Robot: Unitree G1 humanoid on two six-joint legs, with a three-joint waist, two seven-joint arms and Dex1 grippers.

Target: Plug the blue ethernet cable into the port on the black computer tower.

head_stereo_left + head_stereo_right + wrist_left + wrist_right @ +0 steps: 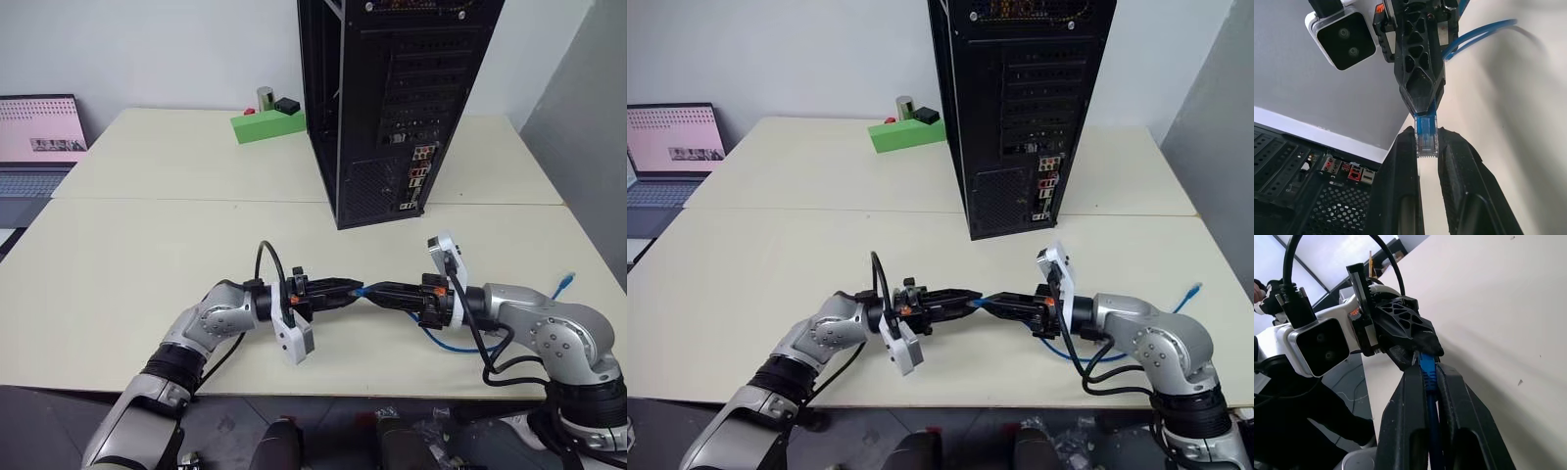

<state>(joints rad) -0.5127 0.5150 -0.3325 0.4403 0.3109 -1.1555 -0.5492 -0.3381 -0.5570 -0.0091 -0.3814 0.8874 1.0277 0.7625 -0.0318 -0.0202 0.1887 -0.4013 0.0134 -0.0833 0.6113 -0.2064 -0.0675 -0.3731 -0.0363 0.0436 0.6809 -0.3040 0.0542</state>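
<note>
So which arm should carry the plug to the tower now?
Probably right. The left gripper pinches the clear plug of the blue ethernet cable, while the right gripper clamps the cord just behind it. The black computer tower stands ahead.

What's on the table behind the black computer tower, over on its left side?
Behind the black computer tower, to its left, a green box lies on the table with a small cylinder and a black block on top. The tower covers whatever is directly behind it.
</note>
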